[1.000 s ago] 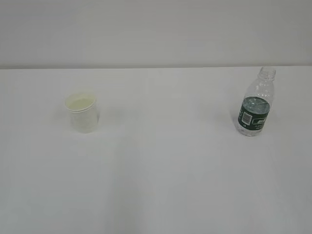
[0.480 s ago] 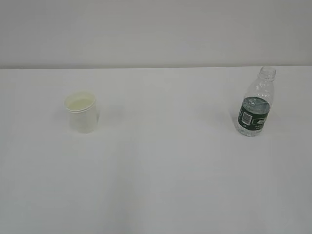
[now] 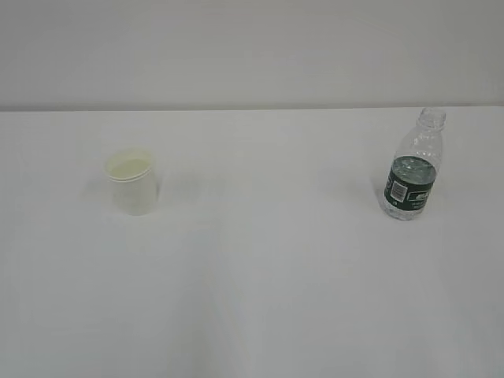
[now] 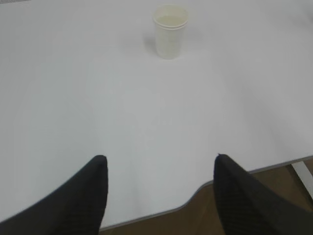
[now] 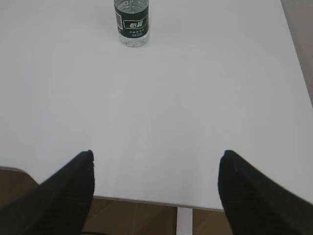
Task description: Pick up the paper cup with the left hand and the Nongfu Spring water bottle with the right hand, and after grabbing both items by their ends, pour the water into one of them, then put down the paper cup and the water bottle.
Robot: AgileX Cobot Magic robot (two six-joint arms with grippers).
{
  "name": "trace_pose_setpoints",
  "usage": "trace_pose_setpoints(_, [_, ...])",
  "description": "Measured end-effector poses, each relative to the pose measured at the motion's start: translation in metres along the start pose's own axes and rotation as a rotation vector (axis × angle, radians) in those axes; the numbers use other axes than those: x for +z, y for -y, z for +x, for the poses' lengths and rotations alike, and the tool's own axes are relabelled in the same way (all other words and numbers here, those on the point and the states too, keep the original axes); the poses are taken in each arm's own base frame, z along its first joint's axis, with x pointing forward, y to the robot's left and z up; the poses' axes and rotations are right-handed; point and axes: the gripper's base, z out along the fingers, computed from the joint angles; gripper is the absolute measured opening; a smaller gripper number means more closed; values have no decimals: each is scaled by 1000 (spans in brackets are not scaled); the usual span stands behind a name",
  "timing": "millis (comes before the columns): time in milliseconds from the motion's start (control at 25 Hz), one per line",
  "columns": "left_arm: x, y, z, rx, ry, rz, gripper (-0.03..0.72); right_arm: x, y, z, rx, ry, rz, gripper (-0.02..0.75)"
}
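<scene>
Here the small white paper cup [image 3: 132, 183] stands upright at the table's left and the clear ribbed, green-labelled water bottle [image 3: 412, 168] (uncapped, part-filled) at its right, well apart, presumably so each arm meets its own object. The black left gripper [image 4: 161, 164] and black right gripper [image 5: 156, 159] hang over the white table's [image 3: 268, 260] near edge, jaws apart and empty, each facing its target.

The only print stands on the dark green label band of the water bottle [image 3: 410, 186], right of centre in the exterior view and at the top, left of centre, in the right wrist view [image 5: 131, 22]. White characters show there, but they are too small and blurred to read.
</scene>
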Motion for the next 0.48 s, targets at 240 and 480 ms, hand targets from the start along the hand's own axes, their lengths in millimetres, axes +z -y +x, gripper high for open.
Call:
trace_pose_setpoints(240, [4, -1, 0, 0, 17, -3, 484, 3, 0, 0, 2, 10, 0, 588])
trace_pose_setpoints(480, [4, -1, 0, 0, 18, -3, 467, 3, -1, 0, 2, 10, 0, 588])
